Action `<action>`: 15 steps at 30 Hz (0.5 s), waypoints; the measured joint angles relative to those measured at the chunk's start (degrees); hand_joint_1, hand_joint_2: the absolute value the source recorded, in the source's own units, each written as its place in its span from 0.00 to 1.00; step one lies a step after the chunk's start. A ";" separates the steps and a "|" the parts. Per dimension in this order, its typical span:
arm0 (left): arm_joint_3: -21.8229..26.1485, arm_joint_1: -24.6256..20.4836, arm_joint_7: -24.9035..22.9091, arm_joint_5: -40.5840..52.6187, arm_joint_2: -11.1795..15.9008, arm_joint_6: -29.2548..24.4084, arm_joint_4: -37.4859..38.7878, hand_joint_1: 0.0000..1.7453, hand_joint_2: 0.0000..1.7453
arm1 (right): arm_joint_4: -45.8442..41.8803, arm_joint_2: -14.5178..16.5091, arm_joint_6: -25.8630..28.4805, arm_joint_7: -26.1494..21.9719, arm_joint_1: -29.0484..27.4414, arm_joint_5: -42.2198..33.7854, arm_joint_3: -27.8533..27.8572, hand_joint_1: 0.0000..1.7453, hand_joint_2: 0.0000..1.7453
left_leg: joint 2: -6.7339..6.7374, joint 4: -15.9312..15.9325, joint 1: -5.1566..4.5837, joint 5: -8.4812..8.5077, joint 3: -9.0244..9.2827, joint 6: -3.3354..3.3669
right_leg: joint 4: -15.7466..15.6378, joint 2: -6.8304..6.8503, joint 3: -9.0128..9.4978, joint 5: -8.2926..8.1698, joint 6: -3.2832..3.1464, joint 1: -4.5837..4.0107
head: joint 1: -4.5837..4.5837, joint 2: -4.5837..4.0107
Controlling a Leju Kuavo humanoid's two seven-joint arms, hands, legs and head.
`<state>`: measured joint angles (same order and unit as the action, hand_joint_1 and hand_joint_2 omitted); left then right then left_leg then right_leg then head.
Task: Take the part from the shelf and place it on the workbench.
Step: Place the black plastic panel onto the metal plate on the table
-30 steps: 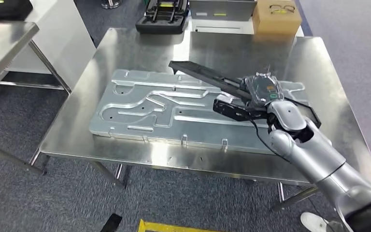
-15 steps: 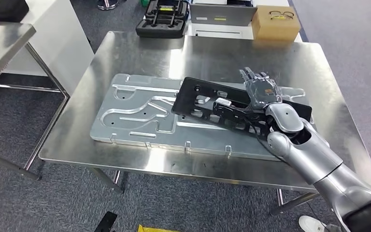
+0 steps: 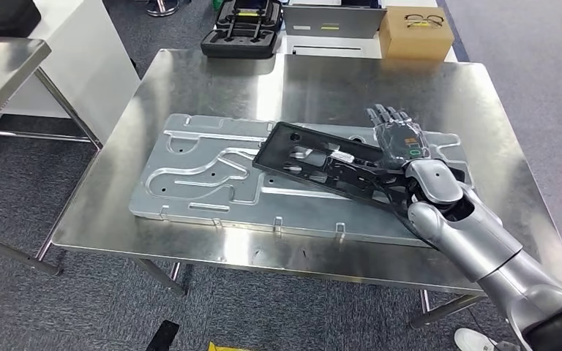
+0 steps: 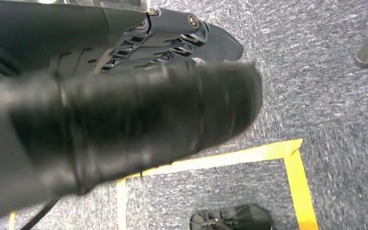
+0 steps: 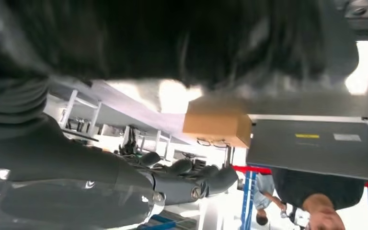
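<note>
The black part [image 3: 315, 164], a long flat frame with cut-outs, lies slanted across the grey machined aluminium plate [image 3: 197, 168] on the steel workbench [image 3: 322, 80]. My right hand [image 3: 399, 139] lies over the part's right end, back facing up and fingers stretched straight past its far edge. In the right wrist view the fingers [image 5: 191, 179] are straight, with a bright gap between them and the blurred dark thumb. My left hand [image 4: 177, 31] hangs low over the carpet; how its fingers lie is unclear.
At the workbench's far edge stand a black tool case [image 3: 241, 33], a grey case [image 3: 333, 20] and a cardboard box [image 3: 416, 33] with glasses on it. Another steel table [image 3: 4, 66] stands to the left. A person [image 5: 311, 191] stands beyond the bench. Yellow tape [image 4: 297, 182] marks the floor.
One second ago my right hand held the part edge-up above the plate. The part has since turned flat and come down onto the plate, and the fingers have straightened out.
</note>
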<state>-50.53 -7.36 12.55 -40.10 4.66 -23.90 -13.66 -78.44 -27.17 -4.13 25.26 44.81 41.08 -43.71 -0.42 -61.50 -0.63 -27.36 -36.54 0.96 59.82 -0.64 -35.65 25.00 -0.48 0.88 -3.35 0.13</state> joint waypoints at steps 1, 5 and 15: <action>-0.01 0.01 0.00 0.04 -0.06 -0.18 0.00 0.00 0.00 | -0.08 0.00 0.10 0.02 0.04 -0.02 0.00 0.00 0.00 | 0.03 -2.79 0.19 -1.51 -1.29 -0.37 | -0.12 0.03 0.10 -0.03 -0.16 0.07 | -0.05 0.00; -0.01 0.22 0.15 0.54 -0.23 -0.86 -0.01 0.00 0.00 | -0.17 0.00 0.28 0.20 0.10 -0.16 0.00 0.00 0.00 | 0.05 -12.27 0.76 -4.36 -6.25 -1.08 | -0.15 0.08 0.15 0.05 -0.35 0.03 | -0.12 0.00; -0.03 0.16 0.75 0.63 -0.31 -0.14 -0.01 0.00 0.00 | -0.77 -0.04 0.64 0.52 0.39 -0.16 0.00 0.00 0.00 | 0.04 4.14 0.23 2.71 1.63 1.11 | 0.66 0.01 -0.17 1.15 1.61 0.24 | -0.02 0.00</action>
<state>-50.55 -7.20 13.30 -39.46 4.35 -24.04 -13.66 -79.21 -27.21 -3.48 25.78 45.21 40.92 -43.71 -0.39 -57.37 -0.40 -24.65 -34.92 2.06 60.48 -0.63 -35.82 26.15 1.13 1.13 -3.38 0.13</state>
